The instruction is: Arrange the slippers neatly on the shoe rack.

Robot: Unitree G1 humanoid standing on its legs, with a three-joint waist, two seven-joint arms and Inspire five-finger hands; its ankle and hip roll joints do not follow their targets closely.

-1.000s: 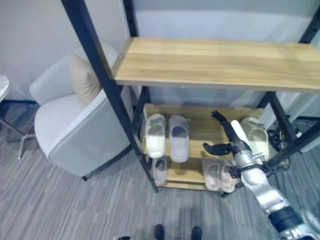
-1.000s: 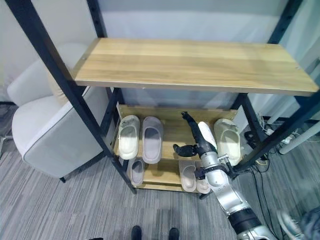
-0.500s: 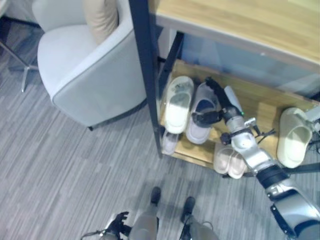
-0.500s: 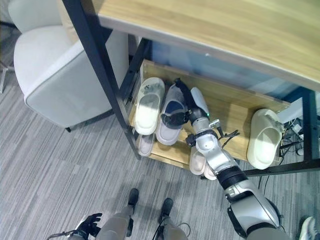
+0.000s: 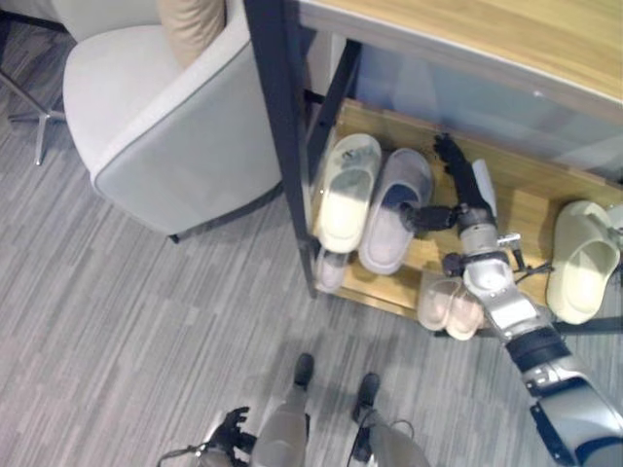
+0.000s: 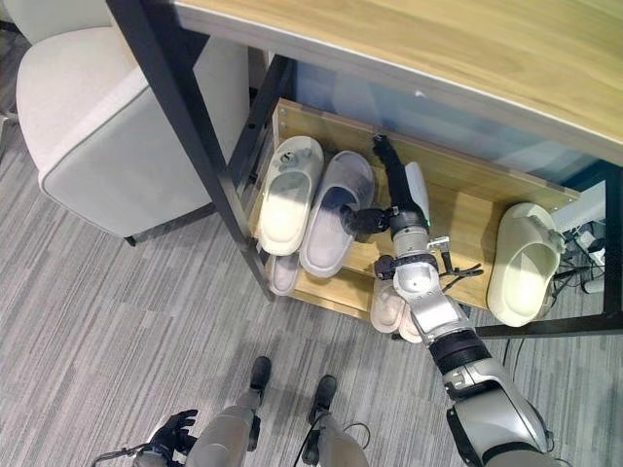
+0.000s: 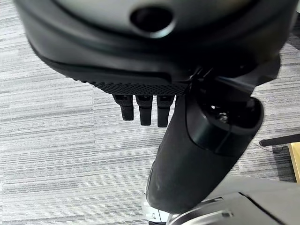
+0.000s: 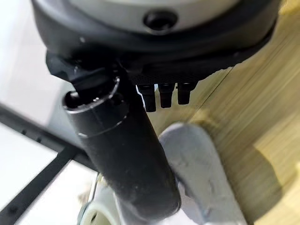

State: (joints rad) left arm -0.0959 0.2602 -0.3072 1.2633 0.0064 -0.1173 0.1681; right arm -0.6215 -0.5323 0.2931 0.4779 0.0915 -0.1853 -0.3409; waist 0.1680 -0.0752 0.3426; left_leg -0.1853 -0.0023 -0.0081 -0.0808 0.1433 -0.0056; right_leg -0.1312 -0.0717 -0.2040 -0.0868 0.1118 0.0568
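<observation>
Grey slipper on middle rack shelf, beside cream slipper | right hand open, thumb at its inner edge | grip gently, keep it parallel | left hand relaxed.

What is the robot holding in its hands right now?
Nothing is held. The right hand is open beside the grey slipper, its thumb by the slipper's edge. The left hand hangs open over the floor.

A pale grey armchair stands on the grey striped carpet, just beside the rack's dark post. A tan cushion leans against the armchair's backrest.
</observation>
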